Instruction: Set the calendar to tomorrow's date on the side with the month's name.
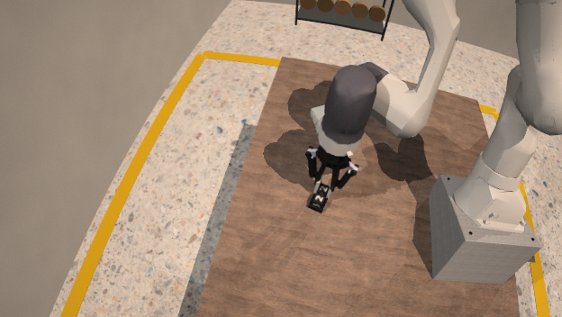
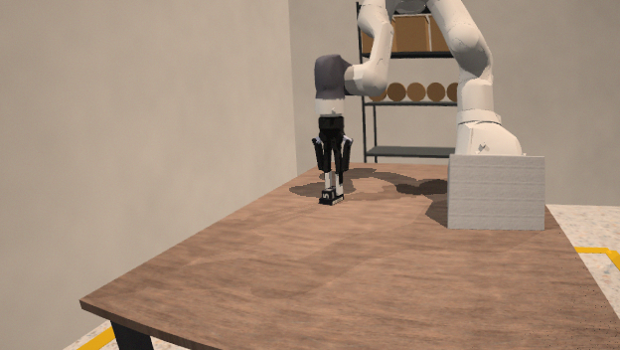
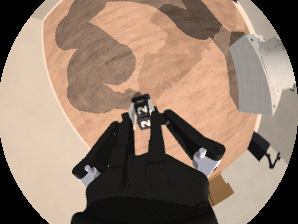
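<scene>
1. Brown wooden worktop [image 1: 270,270] [image 2: 348,278] [image 3: 175,90] beneath the gripper [image 1: 322,189] [image 2: 333,184] [image 3: 142,112].
2. Small black calendar tray [image 1: 315,209] [image 2: 325,202] on it, under the pale fingertips.
3. Gripper nearly closed, pinching one black, white-numbered cube [image 1: 322,188] [image 3: 142,106]; its twin [image 1: 319,199] [image 2: 326,195] [image 3: 145,123] just beside.
4. Grey block [image 1: 455,257] [image 2: 497,199] [image 3: 250,75] well apart.

Small black tray [image 1: 315,209] [image 2: 326,202] [image 3: 141,96] low on the table, two black cubes [image 1: 321,194] [image 2: 328,194] [image 3: 143,115] in line along it, white 2s on their tops, one cube clasped between the jaws

Two cubes [image 1: 320,198] [image 3: 143,108] sit side by side in the tray [image 1: 317,209] [image 2: 327,202].
</scene>
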`<state>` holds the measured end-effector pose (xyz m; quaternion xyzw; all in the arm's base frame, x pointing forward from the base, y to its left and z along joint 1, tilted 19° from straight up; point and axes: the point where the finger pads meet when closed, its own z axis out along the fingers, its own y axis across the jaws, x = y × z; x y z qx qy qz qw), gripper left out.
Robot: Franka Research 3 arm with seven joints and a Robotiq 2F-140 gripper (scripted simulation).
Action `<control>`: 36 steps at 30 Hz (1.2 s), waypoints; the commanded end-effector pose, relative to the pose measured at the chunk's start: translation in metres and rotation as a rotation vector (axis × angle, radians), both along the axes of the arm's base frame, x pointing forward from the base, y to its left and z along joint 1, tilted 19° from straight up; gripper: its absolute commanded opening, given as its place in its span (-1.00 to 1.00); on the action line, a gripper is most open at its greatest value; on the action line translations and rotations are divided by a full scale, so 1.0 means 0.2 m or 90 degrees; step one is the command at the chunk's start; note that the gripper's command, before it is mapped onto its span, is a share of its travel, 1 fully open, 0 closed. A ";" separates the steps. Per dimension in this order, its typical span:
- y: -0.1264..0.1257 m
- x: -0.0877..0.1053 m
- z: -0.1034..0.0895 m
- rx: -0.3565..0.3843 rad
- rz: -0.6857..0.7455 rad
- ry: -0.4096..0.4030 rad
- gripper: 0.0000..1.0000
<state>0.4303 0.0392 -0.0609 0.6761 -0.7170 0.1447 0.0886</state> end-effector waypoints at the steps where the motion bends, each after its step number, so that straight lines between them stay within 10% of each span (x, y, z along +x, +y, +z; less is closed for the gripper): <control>1: 0.01 0.00 0.01 0.001 0.000 -0.002 -0.68; 20: 0.16 -0.03 0.45 0.001 0.000 -0.002 -0.68; 36: 0.13 -0.03 0.48 0.006 -0.072 -0.026 -0.68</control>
